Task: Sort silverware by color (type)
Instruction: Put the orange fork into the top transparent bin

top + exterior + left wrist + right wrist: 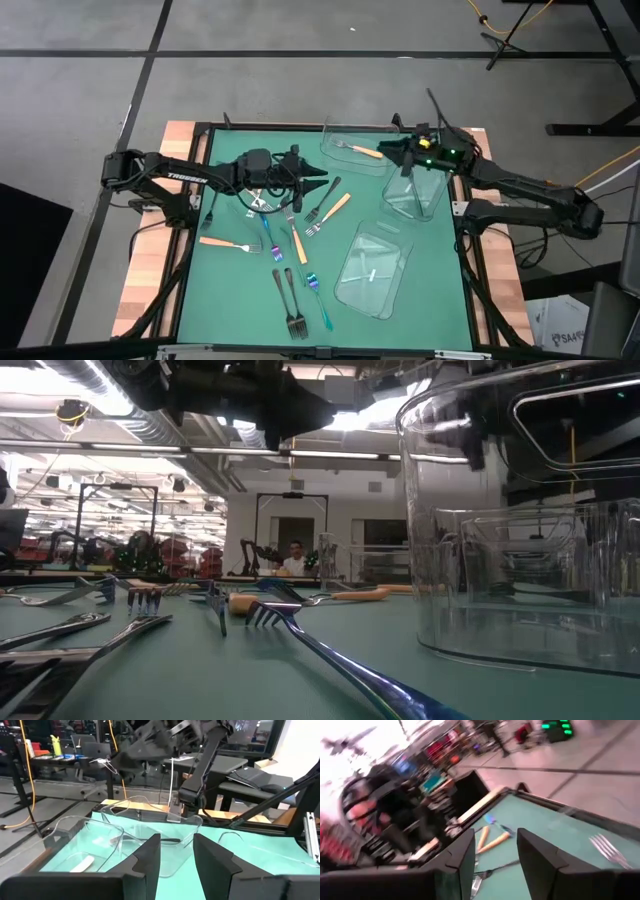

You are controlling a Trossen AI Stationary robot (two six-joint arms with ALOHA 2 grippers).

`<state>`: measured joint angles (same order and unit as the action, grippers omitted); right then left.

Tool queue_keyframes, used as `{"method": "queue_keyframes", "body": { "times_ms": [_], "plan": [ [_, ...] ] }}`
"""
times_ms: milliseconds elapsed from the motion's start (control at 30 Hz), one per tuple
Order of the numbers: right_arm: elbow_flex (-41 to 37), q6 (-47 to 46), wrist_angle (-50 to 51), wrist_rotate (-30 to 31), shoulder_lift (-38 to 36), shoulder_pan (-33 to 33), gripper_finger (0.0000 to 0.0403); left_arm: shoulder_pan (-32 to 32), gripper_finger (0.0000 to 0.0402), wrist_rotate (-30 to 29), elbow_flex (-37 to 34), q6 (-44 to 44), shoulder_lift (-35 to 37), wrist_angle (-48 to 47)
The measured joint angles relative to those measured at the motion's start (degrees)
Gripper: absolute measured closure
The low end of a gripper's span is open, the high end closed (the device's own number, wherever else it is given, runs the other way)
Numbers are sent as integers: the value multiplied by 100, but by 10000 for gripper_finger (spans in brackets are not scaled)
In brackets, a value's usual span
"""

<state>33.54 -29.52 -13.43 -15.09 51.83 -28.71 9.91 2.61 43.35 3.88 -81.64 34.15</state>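
Forks lie scattered on the green mat (430,300). Orange-handled ones (228,243) (298,243) (336,208), dark ones (290,300) (322,200) and shiny blue ones (268,230) (318,295) are mixed together. One orange-handled fork (362,151) lies inside the far clear tray (340,135). My left gripper (325,183) (176,860) hangs level above the fork pile, open and empty, pointing toward the trays. My right gripper (384,151) (495,857) hovers level over the far tray's right end, open and empty.
Two more clear trays stand on the right half of the mat, one at mid right (415,195) and one nearer the front (375,270). In the low view a blue fork (330,660) lies close in front, and a clear tray (530,590) fills the right side.
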Motion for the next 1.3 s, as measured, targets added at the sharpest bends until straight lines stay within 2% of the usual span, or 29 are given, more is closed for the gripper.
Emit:
{"method": "queue_keyframes", "body": {
  "times_ms": [133, 333, 500, 867, 1133, 1300],
  "plan": [
    [621, 798, 292, -2, 558, 502, 267, 0, 292, 0, 0, -64, 156, -284],
    [1605, 1814, 1480, 2, 1489, 925, 267, 0, 292, -28, 2, -326, 831, -1421],
    [2238, 2483, 1776, -2, 2289, 1129, 267, 0, 292, -33, 2, -583, 1469, -2412],
    [2695, 3496, 1813, -216, 3513, 1657, 267, 0, 292, -220, 4, -715, 2816, -4423],
    [2886, 3773, 2011, -251, 4223, 1760, 267, 0, 292, -218, 4, -715, 3110, -4714],
    [3668, 4329, 3082, -68, 4767, 1849, 267, 0, 292, -218, 4, -714, 3107, -4714]
  ]
}}
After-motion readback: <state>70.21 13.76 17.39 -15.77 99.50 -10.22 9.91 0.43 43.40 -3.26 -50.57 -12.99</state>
